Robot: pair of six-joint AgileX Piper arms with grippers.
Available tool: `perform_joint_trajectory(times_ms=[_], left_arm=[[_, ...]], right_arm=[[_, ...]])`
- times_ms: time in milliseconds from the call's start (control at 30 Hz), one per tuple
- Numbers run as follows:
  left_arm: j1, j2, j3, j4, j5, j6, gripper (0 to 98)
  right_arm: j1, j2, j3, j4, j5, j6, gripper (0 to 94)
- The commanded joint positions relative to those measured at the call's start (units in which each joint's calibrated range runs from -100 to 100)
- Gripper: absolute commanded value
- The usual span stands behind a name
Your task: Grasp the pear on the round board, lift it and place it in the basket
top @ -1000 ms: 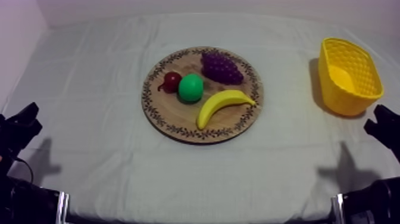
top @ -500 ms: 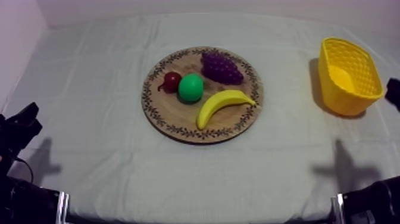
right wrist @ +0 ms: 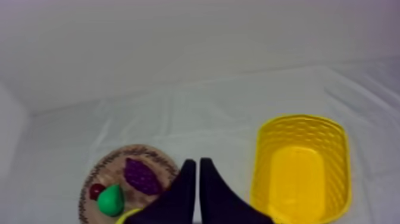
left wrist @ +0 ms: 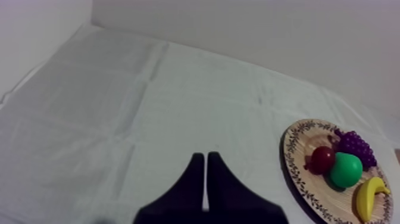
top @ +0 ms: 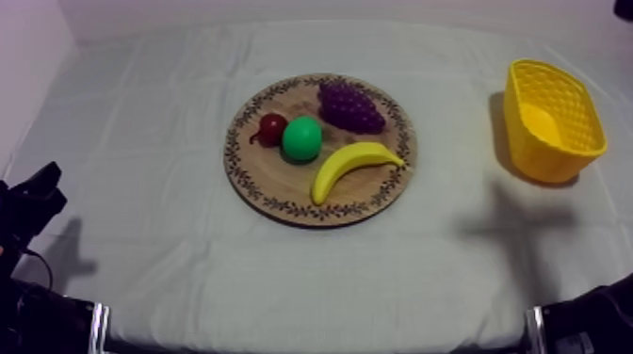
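The green pear lies on the round wooden board, between a small red fruit and a banana, with grapes behind. The yellow basket stands at the right. My left gripper rests low at the left, far from the board. Its wrist view shows it shut on nothing, with the pear off to one side. My right gripper is shut and held high, looking down on the basket and the pear.
A black part of my right arm shows at the far right corner. Its shadow falls on the cloth in front of the basket. Open cloth lies between board and basket, and all around the board.
My right arm has risen from the lower right edge, up past the basket, to the far right corner. Its shadow has slid left. The left arm and the fruit have not moved.
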Motion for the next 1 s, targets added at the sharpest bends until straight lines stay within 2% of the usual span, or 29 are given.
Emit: perform_joint_trajectory(times_ms=[0,167,467,967], left_arm=[[0.0,0.0,0.0,0.02,0.0,0.0,0.1],[0.0,0.0,0.0,0.02,0.0,0.0,0.1],[0.0,0.0,0.0,0.02,0.0,0.0,0.1],[0.0,0.0,0.0,0.02,0.0,0.0,0.1]], right_arm=[[-2.5,6.4,-7.6,0.1,1.5,-0.7,0.2],[-7.1,12.6,-11.4,0.3,3.2,-2.7,0.2],[-11.0,23.9,-17.3,-1.3,5.9,-4.4,0.2],[-17.1,40.8,-21.3,-0.5,4.9,-8.1,0.3]])
